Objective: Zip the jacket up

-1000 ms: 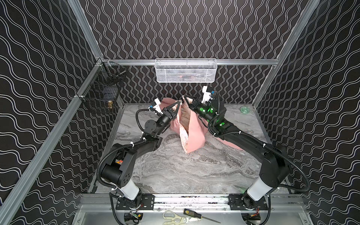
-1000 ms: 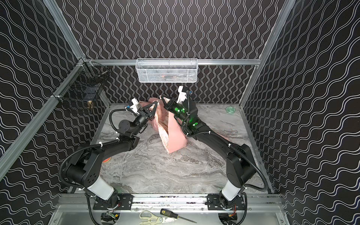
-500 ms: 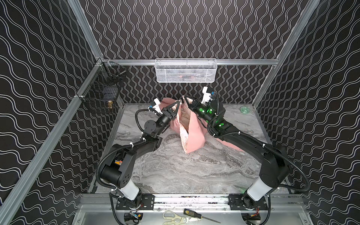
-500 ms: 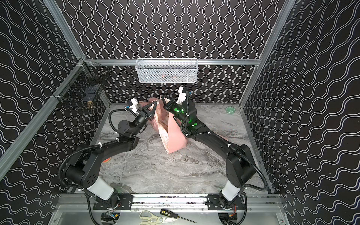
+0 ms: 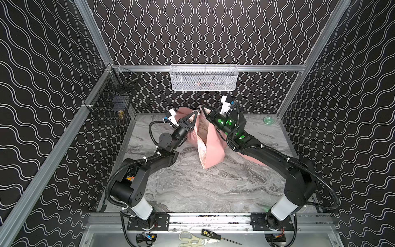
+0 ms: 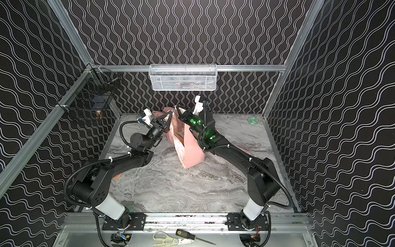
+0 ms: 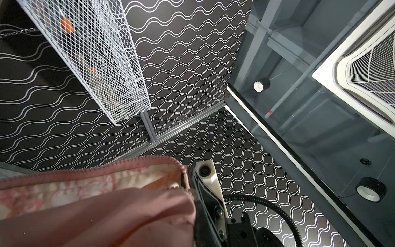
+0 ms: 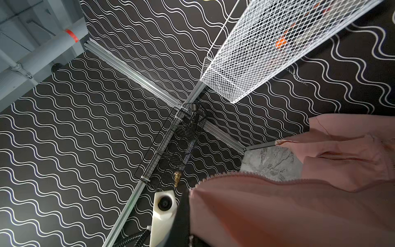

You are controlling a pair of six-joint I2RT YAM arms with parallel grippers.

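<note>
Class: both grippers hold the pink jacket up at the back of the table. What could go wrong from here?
The left gripper and right gripper pinch only an edge of the jacket; its weight might pull it free.
The front hangs open, its bottom resting on the table, so the zipper teeth may misalign.
The wire basket hangs just above; lifting higher could hit it.

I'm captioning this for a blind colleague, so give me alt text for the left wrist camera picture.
A salmon-pink jacket fills the foreground, its unfastened zipper teeth and pale patterned lining showing, with the right arm close against its end. Behind are a white mesh basket, black wavy-lined walls and a ceiling vent.
</note>
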